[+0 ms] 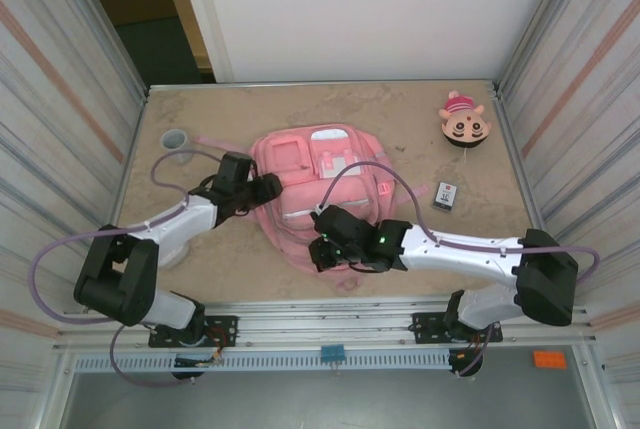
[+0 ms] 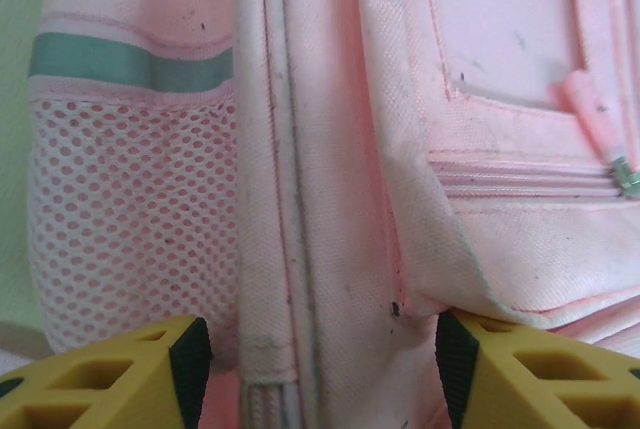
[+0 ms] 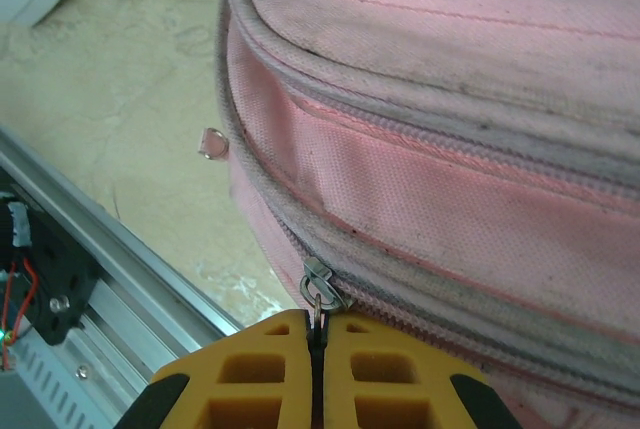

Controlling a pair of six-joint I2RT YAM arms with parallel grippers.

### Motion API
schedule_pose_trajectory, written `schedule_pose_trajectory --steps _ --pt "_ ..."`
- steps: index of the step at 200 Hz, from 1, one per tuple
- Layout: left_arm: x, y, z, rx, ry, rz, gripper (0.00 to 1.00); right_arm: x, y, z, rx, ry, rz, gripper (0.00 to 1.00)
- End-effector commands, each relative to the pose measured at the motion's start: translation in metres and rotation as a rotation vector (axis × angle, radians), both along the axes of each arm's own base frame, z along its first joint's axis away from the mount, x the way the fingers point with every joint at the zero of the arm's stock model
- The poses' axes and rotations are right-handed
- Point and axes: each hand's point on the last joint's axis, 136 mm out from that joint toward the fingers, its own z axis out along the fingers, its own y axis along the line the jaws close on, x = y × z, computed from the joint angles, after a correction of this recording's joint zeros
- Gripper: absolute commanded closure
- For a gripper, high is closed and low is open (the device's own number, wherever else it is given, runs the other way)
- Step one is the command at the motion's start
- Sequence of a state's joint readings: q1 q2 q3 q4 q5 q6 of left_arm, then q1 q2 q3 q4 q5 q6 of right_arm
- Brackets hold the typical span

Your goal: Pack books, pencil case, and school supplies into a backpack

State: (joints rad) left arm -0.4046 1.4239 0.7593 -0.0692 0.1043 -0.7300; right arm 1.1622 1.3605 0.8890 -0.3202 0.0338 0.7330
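Observation:
The pink backpack lies flat in the middle of the table. My left gripper is at its left side, open, with the side seam and zip strip between the wide-apart yellow fingers. At the pack's near edge my right gripper is shut on the metal zipper pull of the main zip, which looks closed. A tiny pale bluish-grey supply item lies on the table right of the pack. The book and the pencil case are out of view.
A small grey cup stands at the back left. A round cartoon-face toy with a pink cap sits at the back right. The aluminium rail runs close under my right gripper. Walls enclose the table on both sides.

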Motion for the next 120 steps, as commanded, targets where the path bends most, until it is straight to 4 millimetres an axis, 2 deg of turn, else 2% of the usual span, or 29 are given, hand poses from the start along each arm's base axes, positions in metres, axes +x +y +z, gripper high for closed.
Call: schedule_pose_trajectory --steps 1,19,39,82,120 --pt "0.016 -0.01 0.032 -0.05 -0.079 -0.024 0.37 0.005 0.018 0.021 0.062 -0.025 -0.002 1.0" --pt "0.002 -0.014 0.043 -0.118 -0.052 -0.028 0.37 0.008 0.022 0.02 0.059 -0.032 0.004 1.0" --pt "-0.022 -0.015 0.048 -0.214 -0.001 0.01 0.37 0.012 0.022 0.015 0.045 -0.023 0.005 1.0" --pt "-0.076 0.007 0.04 -0.315 0.097 0.175 0.41 0.016 0.024 0.016 0.054 -0.022 0.022 1.0" --pt "-0.103 0.0 0.037 -0.439 0.166 0.229 0.5 0.016 0.026 0.016 0.054 -0.02 0.032 1.0"
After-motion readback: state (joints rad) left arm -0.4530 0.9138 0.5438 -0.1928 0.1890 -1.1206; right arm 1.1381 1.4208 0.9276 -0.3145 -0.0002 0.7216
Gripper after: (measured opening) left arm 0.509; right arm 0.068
